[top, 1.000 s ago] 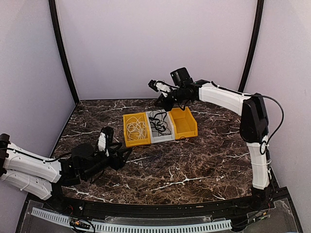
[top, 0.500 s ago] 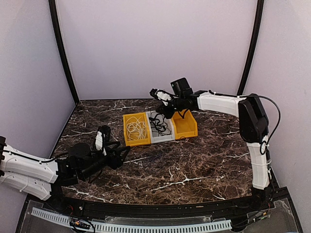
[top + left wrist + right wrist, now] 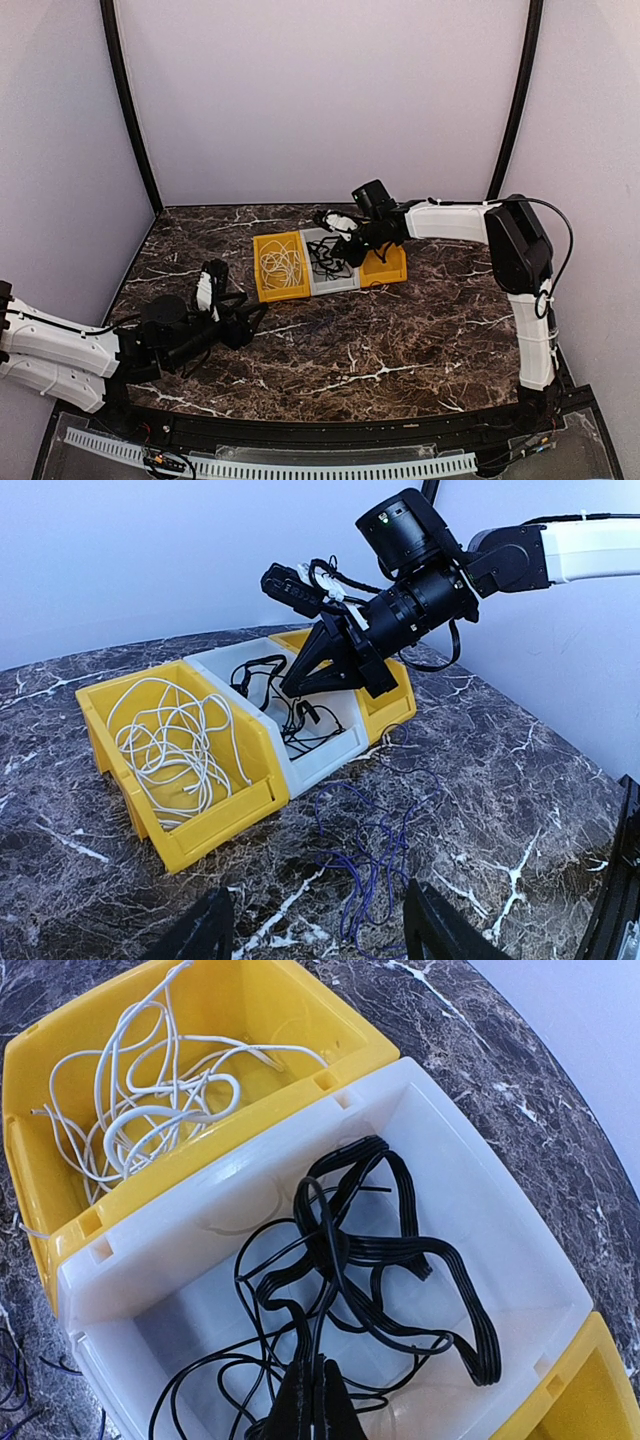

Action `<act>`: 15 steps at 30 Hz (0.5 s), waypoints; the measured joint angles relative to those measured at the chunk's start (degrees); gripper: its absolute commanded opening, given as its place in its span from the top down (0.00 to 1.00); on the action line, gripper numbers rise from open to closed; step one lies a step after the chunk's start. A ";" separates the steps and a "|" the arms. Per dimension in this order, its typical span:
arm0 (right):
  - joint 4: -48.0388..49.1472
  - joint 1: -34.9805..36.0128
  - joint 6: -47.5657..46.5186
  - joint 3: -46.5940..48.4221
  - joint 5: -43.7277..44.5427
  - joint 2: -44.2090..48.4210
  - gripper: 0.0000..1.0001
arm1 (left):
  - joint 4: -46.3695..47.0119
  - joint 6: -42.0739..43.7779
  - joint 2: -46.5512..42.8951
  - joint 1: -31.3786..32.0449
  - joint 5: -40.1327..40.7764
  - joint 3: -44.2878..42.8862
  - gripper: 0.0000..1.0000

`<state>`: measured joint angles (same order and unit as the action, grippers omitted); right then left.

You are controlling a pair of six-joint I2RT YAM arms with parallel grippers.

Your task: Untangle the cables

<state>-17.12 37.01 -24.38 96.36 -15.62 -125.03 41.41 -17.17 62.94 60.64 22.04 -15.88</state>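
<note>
In white bin: black cable; yellow bin beside: white cable (tangled).

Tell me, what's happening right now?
Right end effector shut on thin black cable in white plastic bin. Left end effector open near thin purple cable. Nothing blocking.

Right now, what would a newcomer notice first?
A thin white cable fills the left yellow plastic bin; a thin black cable lies in the white plastic bin beside it, pinched by the right gripper's shut jaws. A thin purple cable sprawls on the marble table before them.
</note>
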 measured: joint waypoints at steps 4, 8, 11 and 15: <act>-1.40 0.13 -0.26 0.17 0.46 0.15 0.91 | 0.00 0.00 0.07 0.00 -0.09 0.00 0.38; -4.90 0.24 -1.14 0.17 1.42 2.49 0.76 | -0.02 0.02 0.39 0.00 0.00 0.00 0.32; -8.02 0.22 -2.01 0.13 2.23 5.88 0.64 | -1.60 -0.44 1.73 0.02 0.44 -0.66 0.28; -9.40 0.02 -3.50 -3.19 3.45 14.40 0.62 | -5.25 -1.90 5.90 0.00 1.11 -3.82 0.26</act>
<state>-26.52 37.04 -27.88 93.17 -12.16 -110.63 36.16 -19.07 68.84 60.64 23.16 -19.70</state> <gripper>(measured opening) 0.383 0.732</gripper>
